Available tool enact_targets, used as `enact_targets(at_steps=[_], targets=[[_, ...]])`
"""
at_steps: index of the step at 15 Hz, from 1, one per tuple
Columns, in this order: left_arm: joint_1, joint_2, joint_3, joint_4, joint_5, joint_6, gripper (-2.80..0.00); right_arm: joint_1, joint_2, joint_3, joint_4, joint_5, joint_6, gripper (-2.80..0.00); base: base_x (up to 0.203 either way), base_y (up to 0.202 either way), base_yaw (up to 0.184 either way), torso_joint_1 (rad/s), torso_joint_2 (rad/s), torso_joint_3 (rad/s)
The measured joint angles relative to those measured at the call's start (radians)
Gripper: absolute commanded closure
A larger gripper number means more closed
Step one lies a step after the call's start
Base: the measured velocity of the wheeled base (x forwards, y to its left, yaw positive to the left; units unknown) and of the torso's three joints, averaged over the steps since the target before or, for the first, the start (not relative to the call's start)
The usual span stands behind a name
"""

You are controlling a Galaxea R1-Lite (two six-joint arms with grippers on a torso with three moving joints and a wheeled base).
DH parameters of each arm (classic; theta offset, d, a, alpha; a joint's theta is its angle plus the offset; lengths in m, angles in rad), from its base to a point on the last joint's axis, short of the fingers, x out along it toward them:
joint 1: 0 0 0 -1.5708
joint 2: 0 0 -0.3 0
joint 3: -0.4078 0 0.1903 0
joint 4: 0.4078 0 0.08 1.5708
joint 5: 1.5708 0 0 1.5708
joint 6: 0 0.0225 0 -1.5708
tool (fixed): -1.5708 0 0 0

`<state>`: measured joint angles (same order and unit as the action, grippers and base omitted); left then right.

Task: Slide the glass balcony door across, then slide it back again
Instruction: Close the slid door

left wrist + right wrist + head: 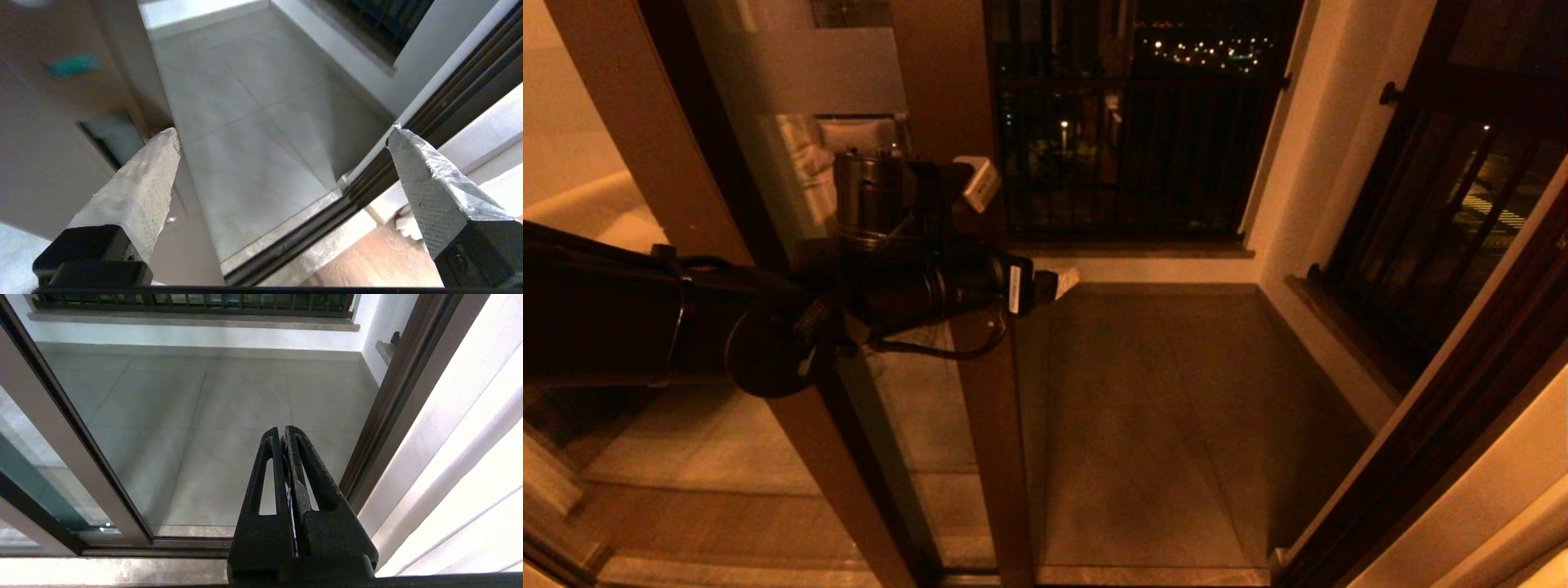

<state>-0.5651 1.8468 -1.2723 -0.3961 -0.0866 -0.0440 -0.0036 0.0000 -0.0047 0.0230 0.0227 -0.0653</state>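
My left gripper (1068, 282) reaches from the left of the head view to mid-frame, its 2 taped fingers (139, 192) spread wide and empty, 1 fingertip right at the brown edge of the glass balcony door (849, 245). The door stands at left of centre, its frosted band (809, 72) in the upper left. My right gripper (284, 435) hangs closed on nothing over the balcony floor (1160, 425). The black railing (1127, 139) fills the upper centre.

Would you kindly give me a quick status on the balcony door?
Left pincer open at the glass balcony door frame edge. Right pincer shut, parked, empty. Doorway open to the balcony floor.
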Motion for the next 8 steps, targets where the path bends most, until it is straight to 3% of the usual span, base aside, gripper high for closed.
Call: enact_targets(at_steps=[8], targets=[[0.027,-0.062,0.047,0.040,0.001,0.001,-2.80,0.000,0.000,0.000,0.000,0.000,0.000,0.00,0.000,0.000,0.000,0.000,0.00,0.000]])
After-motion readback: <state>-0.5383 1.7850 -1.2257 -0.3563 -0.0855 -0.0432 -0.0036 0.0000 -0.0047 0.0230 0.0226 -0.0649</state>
